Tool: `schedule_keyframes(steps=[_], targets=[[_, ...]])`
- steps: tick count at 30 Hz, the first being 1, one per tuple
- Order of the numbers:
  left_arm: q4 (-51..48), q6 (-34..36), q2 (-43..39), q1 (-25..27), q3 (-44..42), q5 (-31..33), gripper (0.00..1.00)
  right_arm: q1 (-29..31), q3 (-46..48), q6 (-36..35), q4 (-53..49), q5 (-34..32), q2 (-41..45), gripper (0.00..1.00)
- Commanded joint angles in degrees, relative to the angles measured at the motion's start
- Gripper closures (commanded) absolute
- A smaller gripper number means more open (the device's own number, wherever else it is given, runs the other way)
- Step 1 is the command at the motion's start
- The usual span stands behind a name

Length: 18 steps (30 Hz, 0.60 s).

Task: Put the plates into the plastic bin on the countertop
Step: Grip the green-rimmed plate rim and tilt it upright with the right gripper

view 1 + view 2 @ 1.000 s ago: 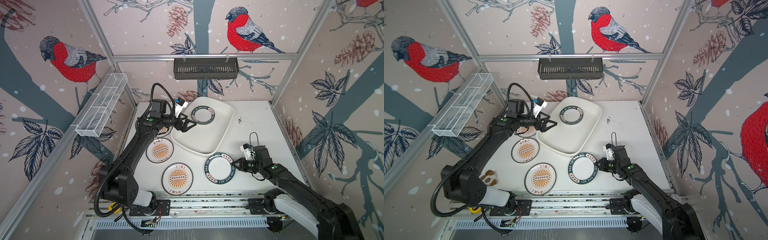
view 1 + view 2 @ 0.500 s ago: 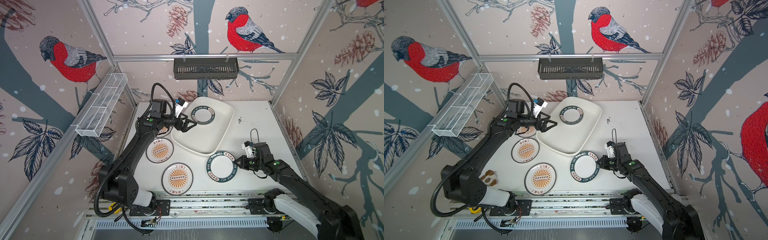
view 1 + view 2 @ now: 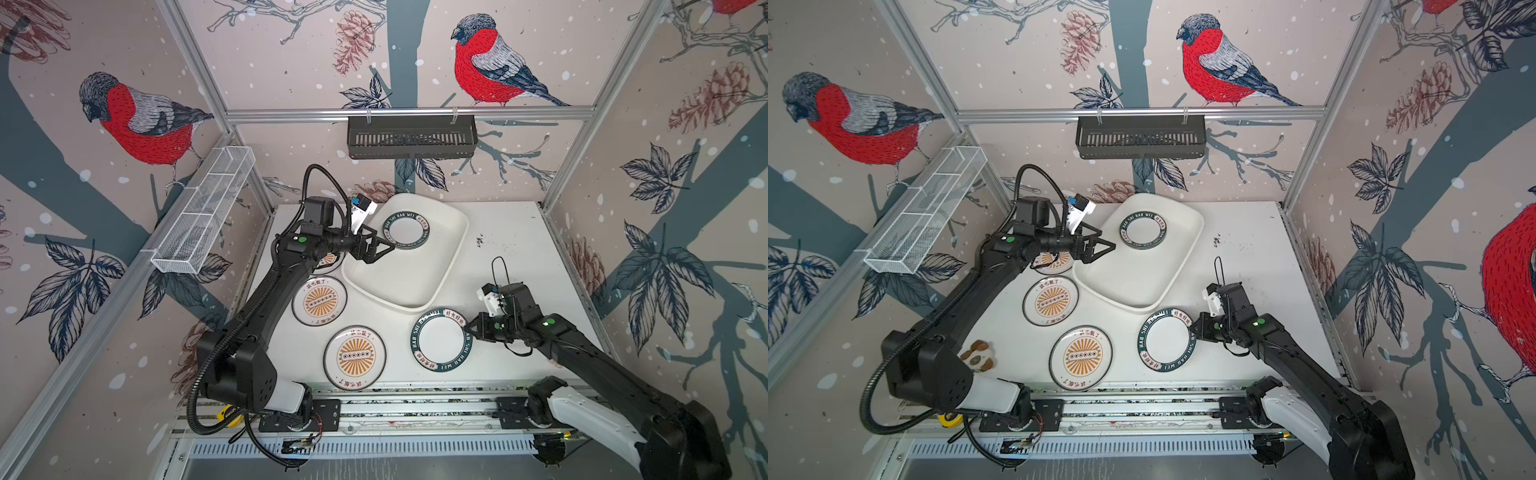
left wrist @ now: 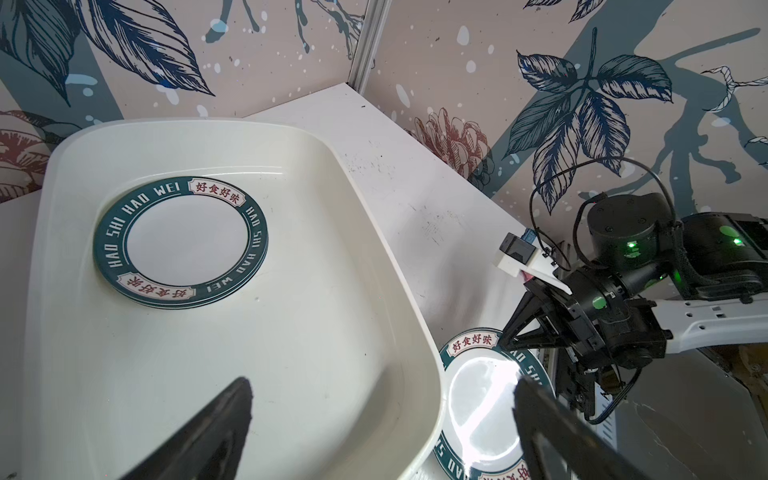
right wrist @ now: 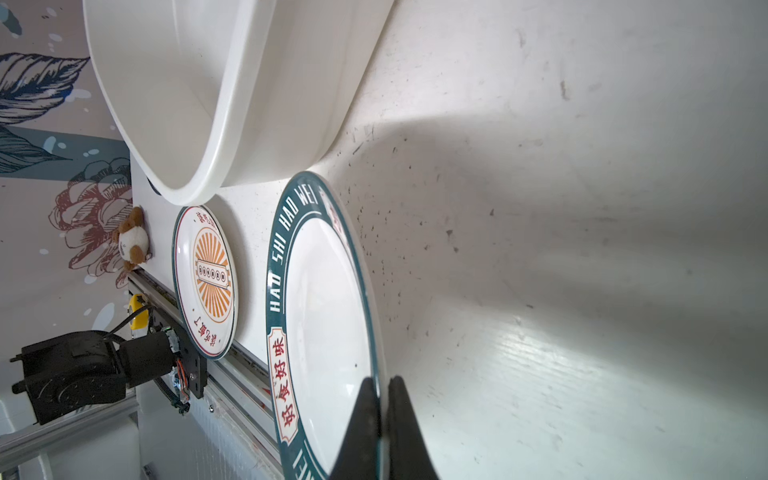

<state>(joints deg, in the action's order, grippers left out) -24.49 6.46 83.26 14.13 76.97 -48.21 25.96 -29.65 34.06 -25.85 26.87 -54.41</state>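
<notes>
The right fingers (image 5: pixel 368 415) pinch the rim of the green-banded plate (image 3: pixel 440 340) held above the table (image 3: pixel 507 257) just beside the plastic bin (image 3: pixel 403 278), so raise it above the bin's wall before crossing in; the left fingers (image 4: pixel 220 415) hover spread, empty, over the bin.

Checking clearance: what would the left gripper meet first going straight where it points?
Likely the bare floor or far wall of the plastic bin; the green-banded plate inside lies off to one side. Depth is unclear.
</notes>
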Motion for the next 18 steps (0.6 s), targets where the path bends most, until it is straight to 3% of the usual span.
schedule_keyframes(steps=[1, 18], targets=[[1.4, 0.5, -0.46, 0.06, 0.53, -1.81, 0.03, 1.14, -1.49, -0.74, -1.28, -0.31, 0.05, 1.0], [1.56, -0.21, -1.7, 0.1, 0.9, 2.06, 0.03, 6.33, -6.57, -2.77, -8.67, 0.91, -0.1, 1.0]])
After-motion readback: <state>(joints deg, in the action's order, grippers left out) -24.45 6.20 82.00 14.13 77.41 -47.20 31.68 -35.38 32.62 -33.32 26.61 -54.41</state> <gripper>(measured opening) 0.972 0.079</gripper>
